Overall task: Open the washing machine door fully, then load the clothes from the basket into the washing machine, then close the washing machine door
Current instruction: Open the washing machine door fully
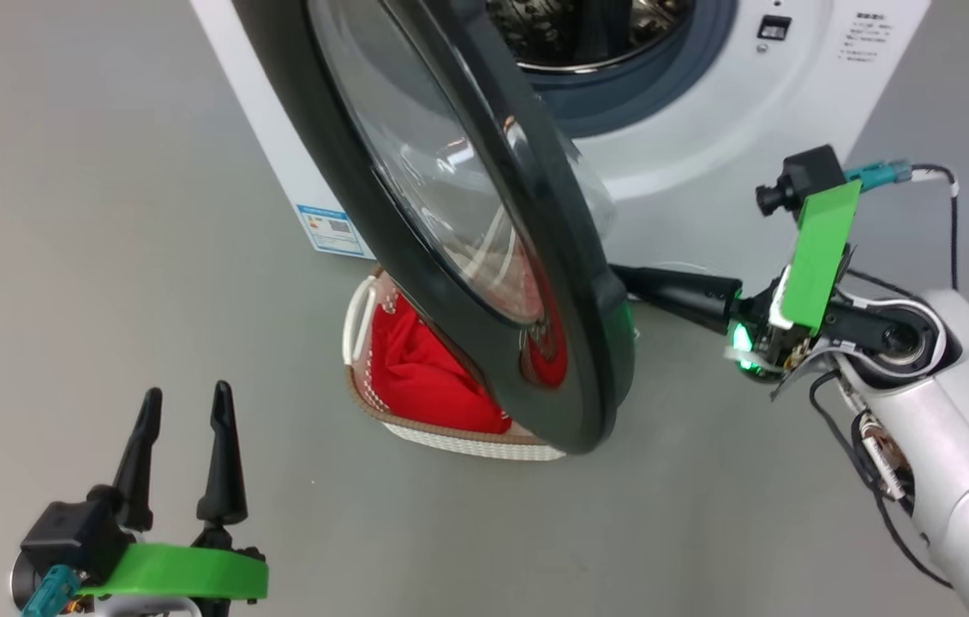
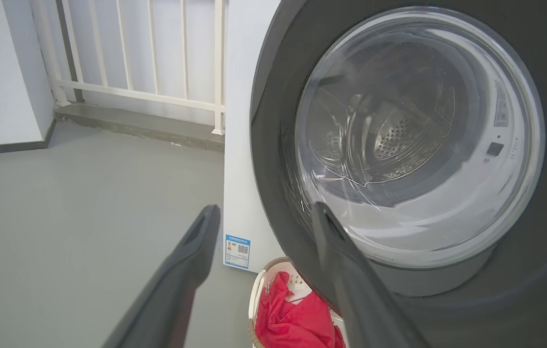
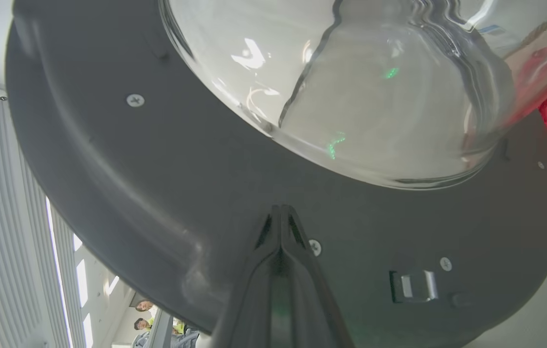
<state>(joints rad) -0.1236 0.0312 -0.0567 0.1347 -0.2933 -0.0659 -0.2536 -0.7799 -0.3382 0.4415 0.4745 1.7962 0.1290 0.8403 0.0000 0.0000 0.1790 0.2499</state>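
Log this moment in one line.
door part open | right gripper shut, at its inner face | left gripper open | clothes in basket

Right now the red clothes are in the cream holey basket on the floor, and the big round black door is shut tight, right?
No: the head view shows the big round black door swung open. The red clothes are in the cream perforated basket.

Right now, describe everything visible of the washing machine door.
The washing machine door is round, glossy black, plastic-looking, with a clear domed glass bowl at centre. It stands partly open, swung out over the basket. Its inner face shows screws and a metal latch; the shut right hand seems to press there.
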